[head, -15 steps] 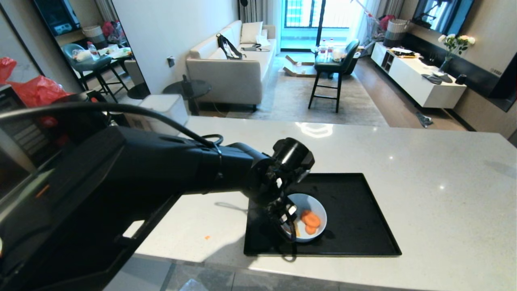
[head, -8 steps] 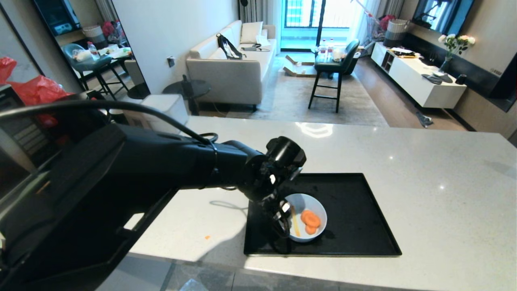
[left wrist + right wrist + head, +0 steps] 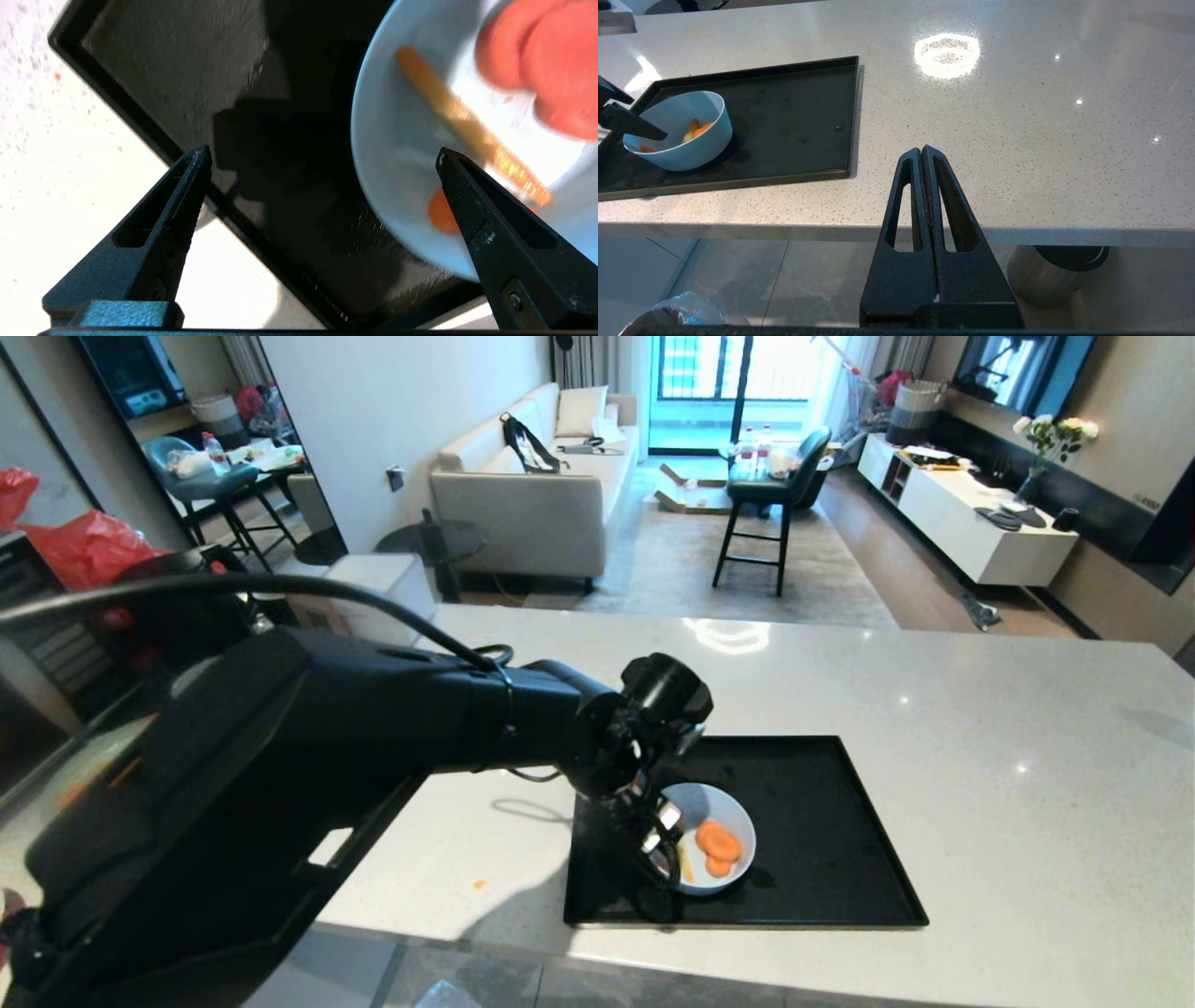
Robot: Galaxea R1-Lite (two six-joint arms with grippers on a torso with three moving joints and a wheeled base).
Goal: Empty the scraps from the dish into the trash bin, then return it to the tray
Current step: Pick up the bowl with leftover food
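The dish (image 3: 714, 803), a small pale bowl, stands at the front left of the black tray (image 3: 822, 821). Its scraps (image 3: 718, 845) are orange slices (image 3: 551, 56) and a thin yellow stick (image 3: 467, 126). My left gripper (image 3: 658, 859) points down at the dish's left rim, open (image 3: 323, 153). One finger is over the dish (image 3: 397, 140), the other over the tray's corner (image 3: 187, 70), and nothing is gripped. The right gripper (image 3: 922, 149) is shut and parked before the counter's front edge. The trash bin's bag liner (image 3: 684, 309) shows on the floor below.
The tray lies near the front edge of the white counter (image 3: 980, 756). An orange crumb (image 3: 479, 884) lies on the counter left of the tray. A brushed steel bin with a black top (image 3: 1057, 270) stands under the counter's edge on the right.
My left wrist has stayed nearly in place over the dish's left rim, with its jaws still open. The dish and tray have not moved.
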